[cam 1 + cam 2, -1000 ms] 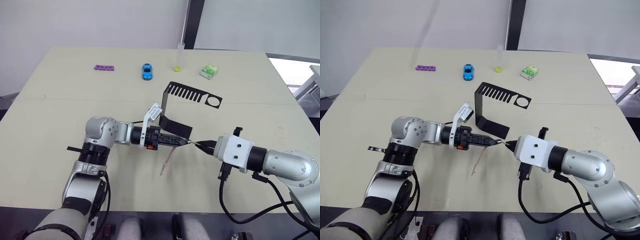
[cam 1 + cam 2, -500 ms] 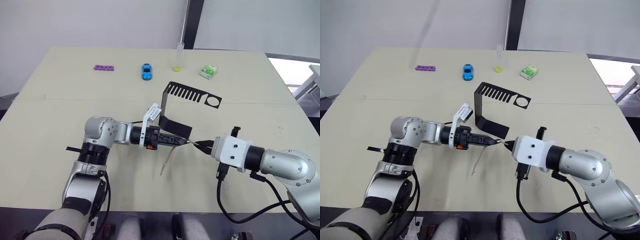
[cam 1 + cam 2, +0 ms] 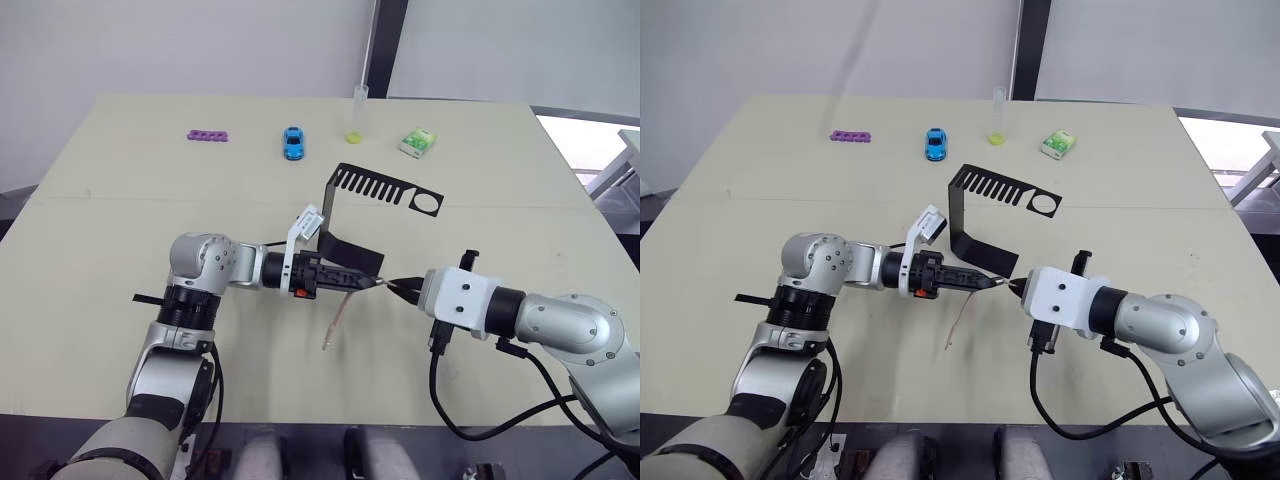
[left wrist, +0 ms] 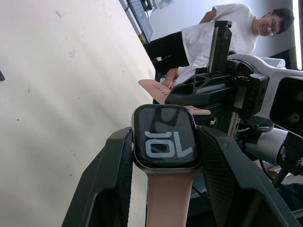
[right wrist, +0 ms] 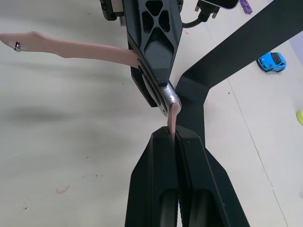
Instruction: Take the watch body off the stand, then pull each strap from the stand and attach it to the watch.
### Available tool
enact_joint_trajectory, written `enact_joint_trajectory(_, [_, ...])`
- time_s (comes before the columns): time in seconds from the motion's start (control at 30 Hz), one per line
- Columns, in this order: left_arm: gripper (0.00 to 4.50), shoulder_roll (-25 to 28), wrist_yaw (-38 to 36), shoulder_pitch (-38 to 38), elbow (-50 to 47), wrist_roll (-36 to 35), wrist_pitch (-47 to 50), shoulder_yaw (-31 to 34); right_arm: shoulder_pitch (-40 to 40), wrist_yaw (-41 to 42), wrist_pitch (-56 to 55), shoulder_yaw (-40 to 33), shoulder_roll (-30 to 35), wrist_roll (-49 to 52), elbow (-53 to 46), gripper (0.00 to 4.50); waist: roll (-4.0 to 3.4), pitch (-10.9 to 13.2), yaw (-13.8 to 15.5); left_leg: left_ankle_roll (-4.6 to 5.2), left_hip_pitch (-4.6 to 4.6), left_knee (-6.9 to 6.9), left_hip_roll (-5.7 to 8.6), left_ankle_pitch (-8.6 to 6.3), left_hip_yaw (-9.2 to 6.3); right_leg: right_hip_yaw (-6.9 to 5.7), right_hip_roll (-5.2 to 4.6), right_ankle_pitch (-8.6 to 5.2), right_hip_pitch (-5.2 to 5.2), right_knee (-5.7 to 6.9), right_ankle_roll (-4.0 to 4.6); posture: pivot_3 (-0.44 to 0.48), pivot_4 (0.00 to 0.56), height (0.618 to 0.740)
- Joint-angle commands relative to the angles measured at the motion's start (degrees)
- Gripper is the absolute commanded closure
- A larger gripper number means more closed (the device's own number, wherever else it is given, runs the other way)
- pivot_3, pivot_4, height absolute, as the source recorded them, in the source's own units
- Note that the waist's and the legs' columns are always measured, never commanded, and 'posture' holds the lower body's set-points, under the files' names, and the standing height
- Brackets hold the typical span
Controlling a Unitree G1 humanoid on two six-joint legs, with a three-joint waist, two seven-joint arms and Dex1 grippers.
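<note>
From my station I see the left gripper (image 4: 163,156) clamped on the watch body (image 4: 164,138), its two black fingers (image 4: 110,182) pressed against either side of the silver-grey rim, screen facing the wrist camera. One pink-tan strap (image 5: 71,47) is already fixed to the case and hangs out from it down toward the table (image 3: 120,210), seen in the head view as a thin pale strip (image 3: 335,322) below the gripper. The right gripper (image 5: 174,137) comes in from the opposite side, fingers pinched nearly together on the end of the second strap (image 5: 173,116), whose other end touches the edge of the watch body; I cannot tell whether it is seated in the slot. Both grippers meet tip to tip just in front of the stand (image 3: 385,190), which sits on the table behind them with its comb-like arm bare. Farther back lie a purple strip (image 3: 208,134), a blue toy car (image 3: 292,143), a clear tube (image 3: 358,112) and a green-white box (image 3: 419,142). A person in a white shirt (image 4: 208,35) sits off to the side of the table.
</note>
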State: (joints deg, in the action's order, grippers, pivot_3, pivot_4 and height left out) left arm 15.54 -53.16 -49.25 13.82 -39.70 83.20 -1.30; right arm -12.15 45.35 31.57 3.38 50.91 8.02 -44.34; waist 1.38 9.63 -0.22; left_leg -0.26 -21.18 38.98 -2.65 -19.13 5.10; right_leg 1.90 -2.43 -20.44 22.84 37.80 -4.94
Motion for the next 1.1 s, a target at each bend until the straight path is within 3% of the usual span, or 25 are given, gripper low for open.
enact_joint_trajectory(0.03, [2.9,-1.9,-0.4,-1.4,-2.7,-2.8,0.3,-0.6,-1.4,-0.6,-0.4,0.1,-0.9,0.1,-1.1,4.5,0.0,0.0,0.0,0.0,0.0,0.0,0.0,0.0,0.0,0.0,0.0,0.0,0.0,0.0,0.0,0.0,0.15,0.74])
enact_joint_trajectory(1.1, [2.9,-3.1,0.3,-2.2,-2.4,-3.1,-0.1,0.0,-3.7,0.4,0.7,0.0,-0.8,1.1,0.5,4.5,0.0,0.0,0.0,0.0,0.0,0.0,0.0,0.0,0.0,-0.01,0.0,0.0,0.01,0.0,0.0,0.0,0.15,0.74])
